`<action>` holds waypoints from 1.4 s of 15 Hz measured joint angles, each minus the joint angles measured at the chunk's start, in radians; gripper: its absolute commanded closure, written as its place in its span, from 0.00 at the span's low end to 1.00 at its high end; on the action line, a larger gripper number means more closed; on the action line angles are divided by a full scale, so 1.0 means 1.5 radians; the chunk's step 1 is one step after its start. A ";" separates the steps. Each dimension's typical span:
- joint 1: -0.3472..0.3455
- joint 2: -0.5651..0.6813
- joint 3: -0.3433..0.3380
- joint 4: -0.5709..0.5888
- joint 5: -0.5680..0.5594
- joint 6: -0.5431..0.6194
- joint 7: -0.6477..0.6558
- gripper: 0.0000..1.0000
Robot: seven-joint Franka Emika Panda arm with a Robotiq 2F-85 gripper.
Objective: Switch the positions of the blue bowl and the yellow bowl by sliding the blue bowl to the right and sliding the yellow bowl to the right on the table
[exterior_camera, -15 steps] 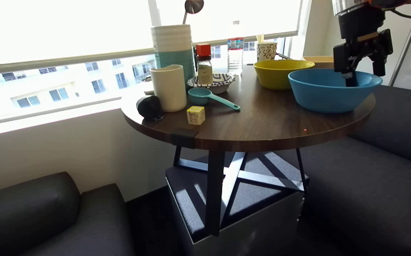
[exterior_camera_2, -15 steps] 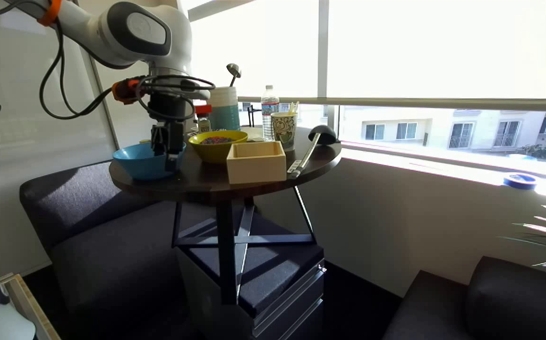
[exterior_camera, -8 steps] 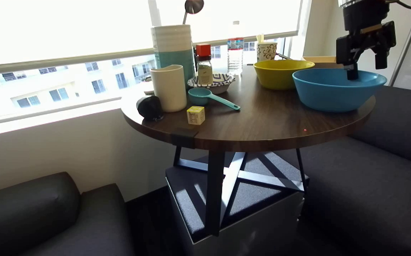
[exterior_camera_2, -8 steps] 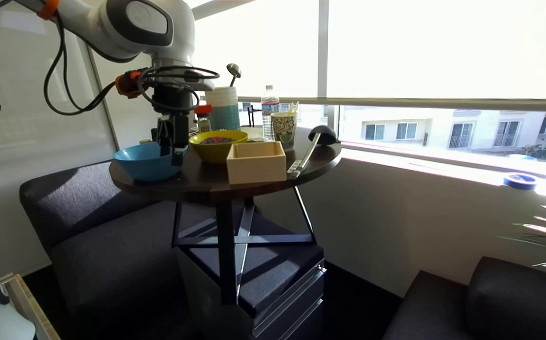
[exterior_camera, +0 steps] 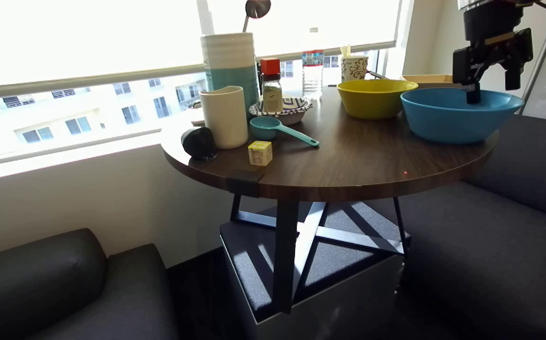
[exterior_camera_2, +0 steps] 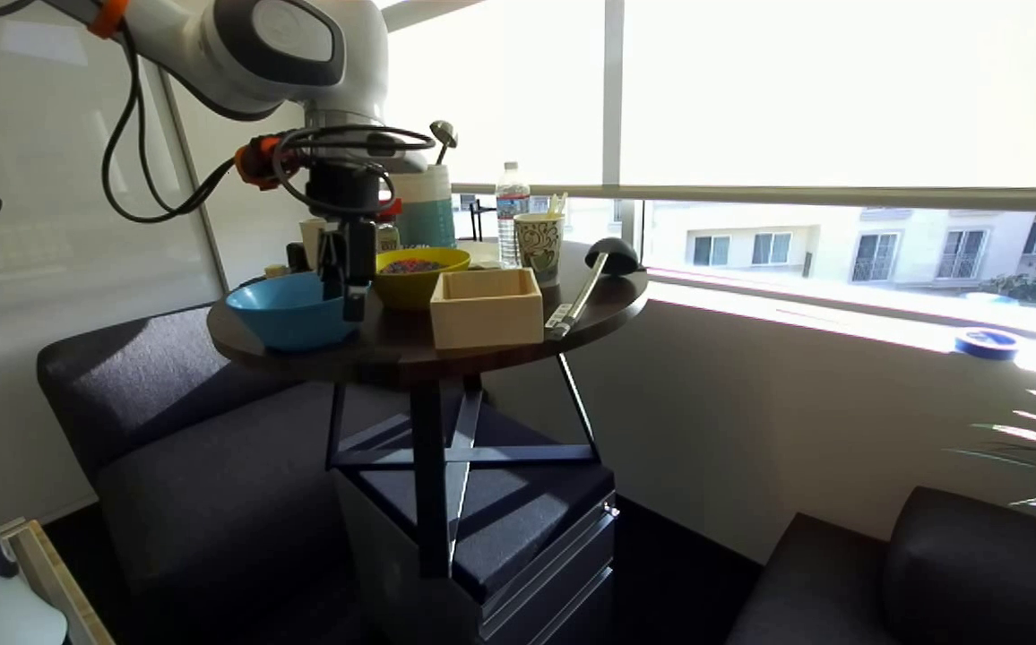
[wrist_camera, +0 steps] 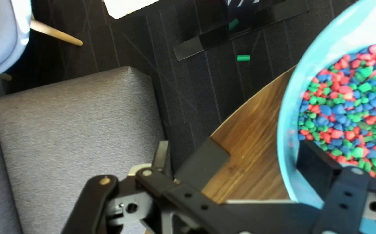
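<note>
Dark grey upholstered sofa (exterior_camera_2: pixel 213 457) beside the round dark brown wooden table (exterior_camera: pixel 348 165); dark drawer cabinet (exterior_camera_2: pixel 482 537) beneath. White jointed robot arm (exterior_camera_2: pixel 303 54) hangs over the tabletop; on its white base (exterior_camera_2: pixel 12 609) I can read "IKA".

Tall cream-and-teal cylindrical crock (exterior_camera: pixel 230 61) on the table, one ladle (exterior_camera: pixel 258 8) showing above its rim. Large round bowls: two, both on the table. Smooth blue bowl (exterior_camera: pixel 459 118) near the table's edge; bright yellow bowl (exterior_camera: pixel 372 101) near it, partly behind it in an exterior view. Whether the two touch: cannot tell.

Black two-fingered gripper (exterior_camera: pixel 493 92) at the blue bowl's rim. Fingers spread well apart, one down inside the bowl beside its wall, the other outside; the wall stands between. Whether the inner one touches it, cannot tell.

Around them: one pale wooden open-topped box (exterior_camera_2: pixel 487 322), hiding part of the yellow bowl in an exterior view; a second ladle (exterior_camera_2: pixel 612 255) lying, white sticker (exterior_camera_2: pixel 558 316) near its handle's end; one clear plastic bottle (exterior_camera_2: pixel 512 215), label lettering too small; one plain cream cup (exterior_camera: pixel 226 123); one scroll-patterned paper cup (exterior_camera_2: pixel 538 246). Also one zigzag-patterned shallow bowl (exterior_camera: pixel 296 106), one red-capped jar (exterior_camera: pixel 273 97) (print illegible), one teal scoop (exterior_camera: pixel 263 127), one black rounded object (exterior_camera: pixel 199 143), one tan cube (exterior_camera: pixel 260 156) with yellow top.

Smallest: red, green and blue bits (wrist_camera: pixel 350 110) in the blue bowl, too many to count; multicoloured bits (exterior_camera_2: pixel 410 266) in the yellow.
</note>
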 measured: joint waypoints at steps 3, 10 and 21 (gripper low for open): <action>-0.009 0.000 -0.006 0.005 -0.015 0.003 -0.001 0.00; 0.015 -0.051 0.044 0.028 -0.065 -0.040 -0.020 0.00; 0.079 -0.040 0.060 0.099 -0.110 0.108 -0.266 0.00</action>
